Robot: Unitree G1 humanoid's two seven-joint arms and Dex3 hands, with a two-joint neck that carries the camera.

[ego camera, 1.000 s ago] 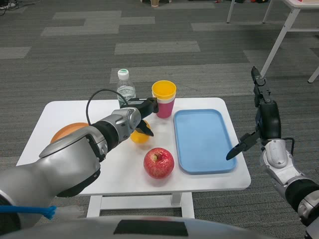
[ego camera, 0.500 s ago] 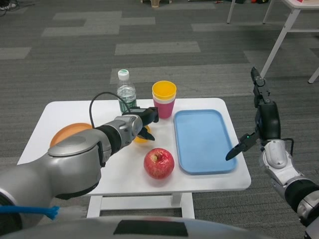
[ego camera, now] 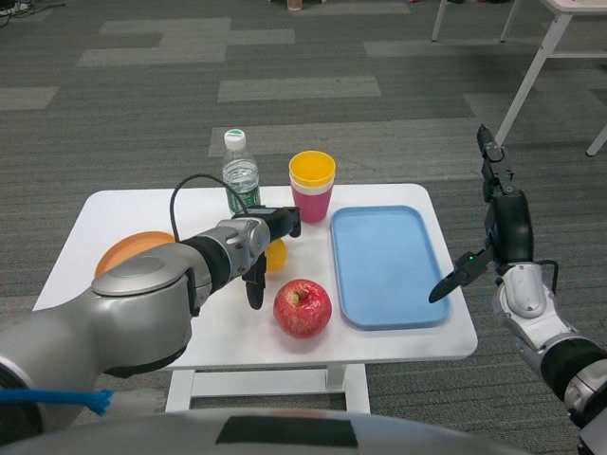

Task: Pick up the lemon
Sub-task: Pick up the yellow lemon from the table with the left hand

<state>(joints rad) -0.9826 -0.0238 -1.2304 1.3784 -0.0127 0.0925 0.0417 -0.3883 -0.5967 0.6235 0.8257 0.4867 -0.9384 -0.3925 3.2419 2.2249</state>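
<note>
Lemon (ego camera: 276, 254) just behind left hand (ego camera: 263, 248), touching.

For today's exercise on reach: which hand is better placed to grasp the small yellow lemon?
Left. The black left hand is already at the small yellow lemon, fingers down beside it. The right hand hangs open at the white table's right edge, a fingertip over the blue plastic tray.

Left robot hand (ego camera: 263, 248) down, right robot hand (ego camera: 491, 218) raised
</note>
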